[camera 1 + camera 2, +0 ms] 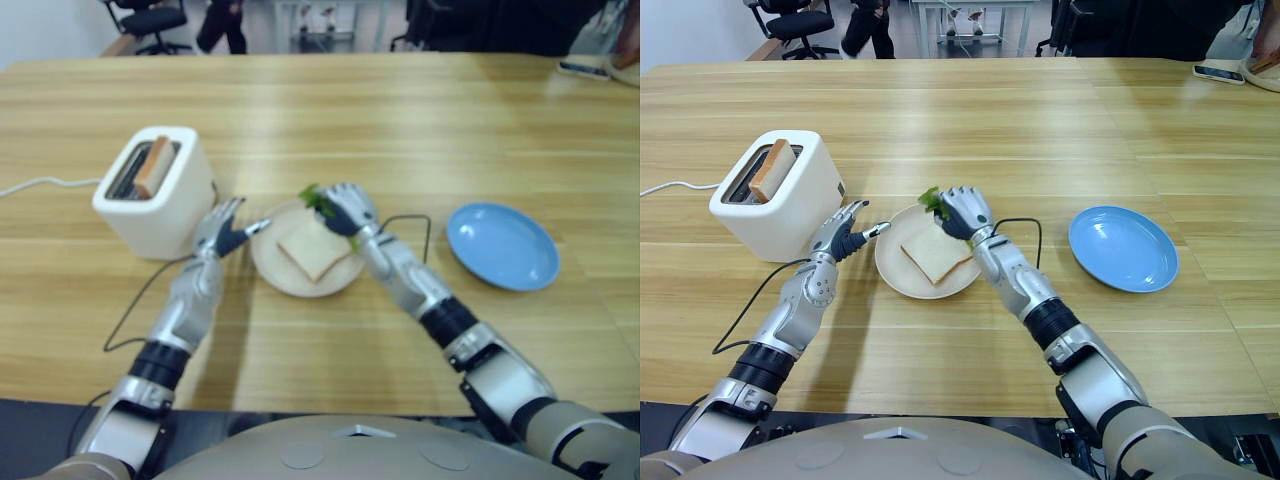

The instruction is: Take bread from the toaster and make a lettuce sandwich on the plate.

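Left of centre on the wooden desk (960,110): a white toaster (780,215), one browned bread slice (772,170) upright in a slot, top poking out. At frame centre, a round cream plate (890,275) carrying a single white bread slice (937,255), lying flat. Over the plate's upper edge, the right hand (962,212), fingers curled around a green lettuce leaf (931,200); whether leaf touches bread, unclear. Between toaster and cream plate, the left hand (840,238), fingers stretched out, holding nothing. Right of centre, a blue plate (1123,250), well apart from the cream one. Thin black cable (1039,240) looping just beside the right wrist.
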`<move>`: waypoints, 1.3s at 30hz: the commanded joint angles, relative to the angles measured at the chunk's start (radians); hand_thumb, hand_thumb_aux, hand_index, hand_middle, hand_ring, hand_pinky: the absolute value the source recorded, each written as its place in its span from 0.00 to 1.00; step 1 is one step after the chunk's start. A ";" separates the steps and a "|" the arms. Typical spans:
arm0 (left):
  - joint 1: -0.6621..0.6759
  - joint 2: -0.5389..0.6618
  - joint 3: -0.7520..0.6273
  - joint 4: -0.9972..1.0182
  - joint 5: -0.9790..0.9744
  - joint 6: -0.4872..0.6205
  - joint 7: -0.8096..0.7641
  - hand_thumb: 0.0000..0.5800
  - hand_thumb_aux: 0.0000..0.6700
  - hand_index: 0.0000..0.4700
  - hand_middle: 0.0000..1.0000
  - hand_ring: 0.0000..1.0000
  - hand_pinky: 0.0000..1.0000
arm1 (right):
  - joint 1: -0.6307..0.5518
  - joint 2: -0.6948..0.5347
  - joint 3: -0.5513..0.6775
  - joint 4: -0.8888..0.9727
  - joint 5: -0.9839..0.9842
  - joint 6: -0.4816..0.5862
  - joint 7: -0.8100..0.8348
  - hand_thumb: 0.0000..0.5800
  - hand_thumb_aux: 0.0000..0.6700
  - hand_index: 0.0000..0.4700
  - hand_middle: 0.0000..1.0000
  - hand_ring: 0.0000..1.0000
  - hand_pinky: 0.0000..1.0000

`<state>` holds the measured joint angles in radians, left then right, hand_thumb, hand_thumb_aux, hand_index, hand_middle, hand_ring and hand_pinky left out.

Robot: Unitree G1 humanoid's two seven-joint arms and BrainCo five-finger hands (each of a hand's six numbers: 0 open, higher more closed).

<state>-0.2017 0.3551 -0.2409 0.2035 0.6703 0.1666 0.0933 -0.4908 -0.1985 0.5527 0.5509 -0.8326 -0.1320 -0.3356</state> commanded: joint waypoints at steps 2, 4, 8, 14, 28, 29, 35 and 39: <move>0.000 -0.006 -0.011 0.014 -0.004 0.001 -0.006 0.00 0.00 0.00 0.00 0.00 0.00 | 0.013 0.043 0.049 0.097 -0.019 -0.020 -0.032 1.00 1.00 0.98 1.00 1.00 1.00; 0.004 -0.007 -0.009 0.010 -0.003 0.004 -0.007 0.00 0.00 0.00 0.00 0.00 0.00 | 0.013 0.052 0.068 0.129 -0.028 -0.022 -0.040 1.00 1.00 0.98 1.00 1.00 1.00; 0.004 -0.011 -0.012 0.009 -0.003 0.006 -0.007 0.00 0.00 0.00 0.00 0.00 0.00 | 0.007 0.057 0.088 0.186 -0.040 -0.022 -0.055 1.00 1.00 0.98 1.00 1.00 1.00; 0.003 -0.014 -0.016 0.011 -0.001 0.005 -0.010 0.00 0.00 0.00 0.00 0.00 0.00 | 0.004 0.054 0.103 0.193 -0.061 -0.014 -0.064 0.00 0.00 0.00 0.00 0.00 0.00; 0.008 -0.009 -0.017 0.013 -0.005 0.005 -0.006 0.00 0.00 0.00 0.00 0.00 0.00 | 0.112 -0.063 0.050 -0.233 -0.101 0.067 0.054 0.00 0.00 0.00 0.00 0.00 0.00; 0.007 -0.009 -0.018 0.014 -0.006 0.003 -0.006 0.00 0.00 0.00 0.00 0.00 0.00 | 0.122 -0.077 0.039 -0.279 -0.102 0.077 0.068 0.00 0.00 0.00 0.00 0.00 0.00; 0.011 0.003 -0.009 -0.025 -0.002 -0.002 -0.005 0.00 0.00 0.00 0.00 0.00 0.00 | 0.182 -0.143 -0.045 -0.529 -0.105 0.137 0.153 0.00 0.00 0.00 0.00 0.00 0.00; 0.035 0.029 0.043 -0.221 -0.022 0.000 -0.049 0.00 0.00 0.00 0.00 0.00 0.00 | 0.220 -0.167 -0.143 -0.682 -0.072 0.169 0.198 0.00 0.00 0.00 0.00 0.00 0.00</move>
<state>-0.1775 0.3549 -0.2345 0.1050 0.6576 0.1643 0.0745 -0.2895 -0.3560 0.4648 -0.0608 -0.9300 0.0160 -0.1692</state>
